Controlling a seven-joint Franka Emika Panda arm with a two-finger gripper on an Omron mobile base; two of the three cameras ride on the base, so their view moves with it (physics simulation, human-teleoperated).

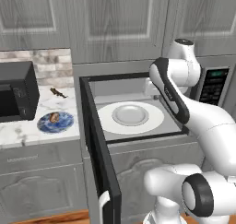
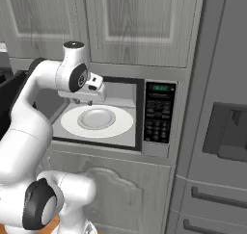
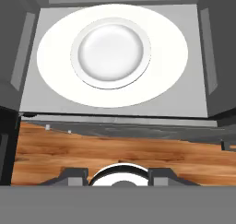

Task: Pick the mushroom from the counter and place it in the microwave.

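The mushroom (image 1: pixel 54 117) is a small brown lump lying on a blue plate (image 1: pixel 64 123) on the white marble counter (image 1: pixel 18 132), left of the microwave (image 1: pixel 138 87). The microwave's door (image 1: pixel 99 147) stands wide open. Inside, a round white turntable plate (image 1: pixel 154 119) carries a shallow white dish (image 1: pixel 130 114). My gripper (image 2: pixel 83 102) hangs open and holds nothing, just outside the cavity, in front of its opening, far from the mushroom. In the hand view the fingertips (image 3: pixel 73 174) point down at the wooden floor below.
A black countertop box (image 1: pixel 16 96) stands at the counter's back left, with a thin dark scrap (image 1: pixel 58 93) beside it. The open door juts out between the counter and the cavity. The keypad panel (image 2: pixel 159 113) sits right of the cavity, with tall grey cabinets (image 2: pixel 217 132) further right.
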